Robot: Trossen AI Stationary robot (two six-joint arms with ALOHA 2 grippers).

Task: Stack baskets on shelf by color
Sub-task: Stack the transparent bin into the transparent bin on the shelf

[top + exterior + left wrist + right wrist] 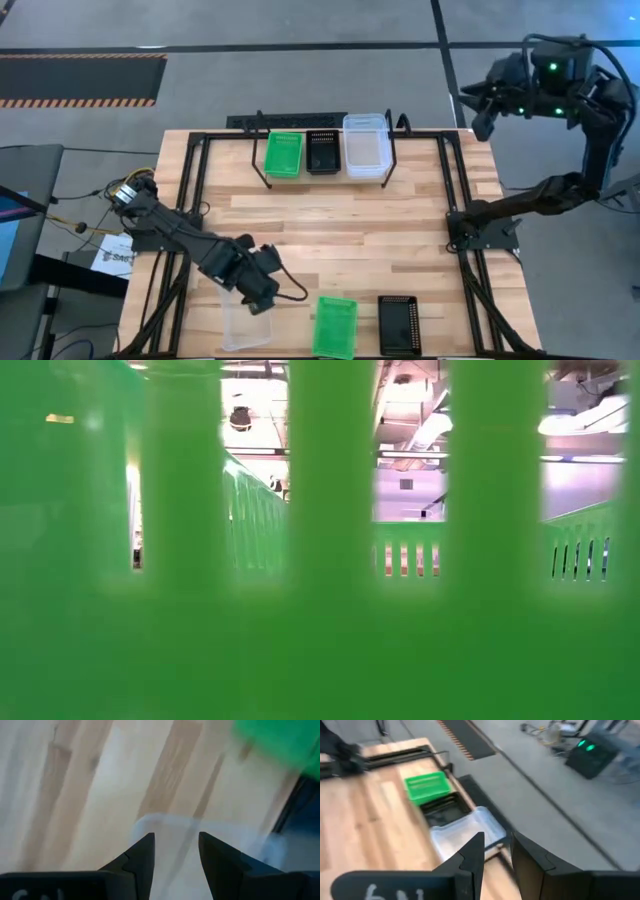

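The left claw (pixel 262 288) hangs well up over the near-left part of the pale wooden plank surface (pixel 330 225), its dark fingers (pixel 142 857) parted with a gap between them and gripping nothing, poised well above the far rim of a clear basket (pixel 245 320). That basket is a translucent, frosted rectangular tray lying at the near edge, close to the surface's near-left corner. Just to its right at the same edge lies a bright green basket (pixel 335 326) with slatted plastic walls, and right of that, a little apart, a black perforated basket (pixel 399 325); open wood separates the three. In the low view the green slats fill nearly everything. At the far edge stands the shelf (pixel 262 172), a thin black wire rack, carrying three baskets side by side: a green shelf basket (pixel 283 154) on the left, a black shelf basket (pixel 322 152) in the middle, and a clear shelf basket (pixel 365 147) on the right, each touching or nearly touching its neighbour. The broad middle of the surface lies bare between rack and near row. The right claw (pixel 480 112) hangs raised beyond the far-right corner, off the surface, its fingers (pixel 472 852) slightly apart and empty.
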